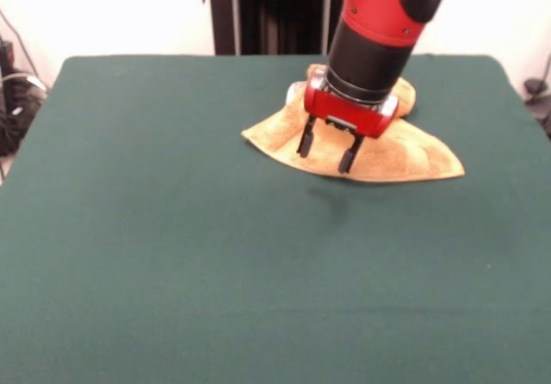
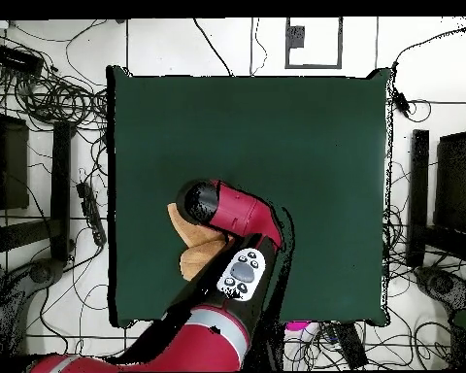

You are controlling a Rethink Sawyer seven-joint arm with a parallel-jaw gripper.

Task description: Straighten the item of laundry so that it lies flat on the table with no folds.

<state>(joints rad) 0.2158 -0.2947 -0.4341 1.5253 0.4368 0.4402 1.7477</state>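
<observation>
Orange-tan towel (image 1: 405,156) sits on the far half of the green table (image 1: 172,255) in the front view, right of centre and close to the robot's side. It is not flat: the part nearest the pedestal is bunched into a raised lump, and a flatter flap spreads toward the camera, ending in a point at the picture's right and a blunter corner at the left. A seam or border band seems to run along the flap's near edge, hard to be sure at this sharpness.

Red and black arm (image 1: 383,14) comes down from the top over the towel. Gripper (image 1: 327,149) hangs above the near flap with its two black fingers (image 1: 305,139) spread apart, nothing between them. The tips are well clear of the cloth, not touching it. A faint shadow lies on the felt just in front of the flap.

Overhead view: the arm (image 2: 239,254) reaches from the bottom edge across the table (image 2: 315,146) and covers most of the towel (image 2: 186,233); only tan patches show at the arm's left side, in the table's lower left-centre part. Gripper itself is hidden under the wrist here. Cables and dark stands lie on the floor all round the table.
</observation>
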